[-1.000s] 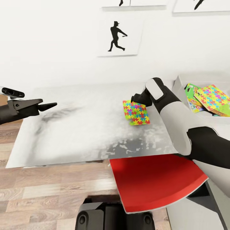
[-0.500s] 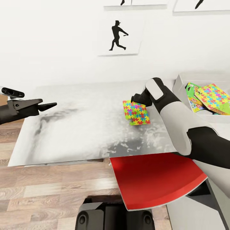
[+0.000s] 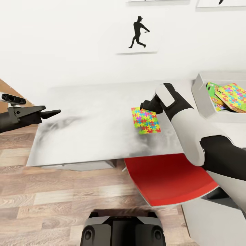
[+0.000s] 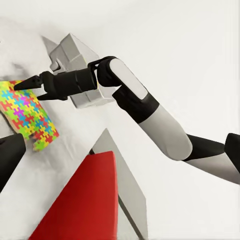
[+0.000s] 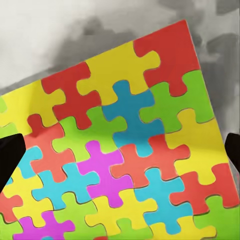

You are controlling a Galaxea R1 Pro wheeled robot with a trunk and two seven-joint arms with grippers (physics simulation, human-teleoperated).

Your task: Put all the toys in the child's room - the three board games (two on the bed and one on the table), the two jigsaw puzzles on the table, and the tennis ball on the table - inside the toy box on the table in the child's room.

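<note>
Head view: thin flat multicolour jigsaw puzzle square point(image 3: 146, 120) is held above the pale grey table point(image 3: 92, 136), at 9 o'clock from the pale grey tray-like toy box point(image 3: 205, 99). Right tool point(image 3: 142, 104) holds the puzzle's 12 o'clock edge, fingers apart. Left tool point(image 3: 54, 112), fingers together, hangs well apart at 9 o'clock.

Grey-white table point(image 3: 85, 136) — jigsaw puzzle point(image 3: 146, 120) held above it, toy box point(image 3: 205, 102) on top

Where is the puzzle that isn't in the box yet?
In the head view the jigsaw puzzle is held above the table, right of centre, in the right gripper and left of the toy box.
</note>
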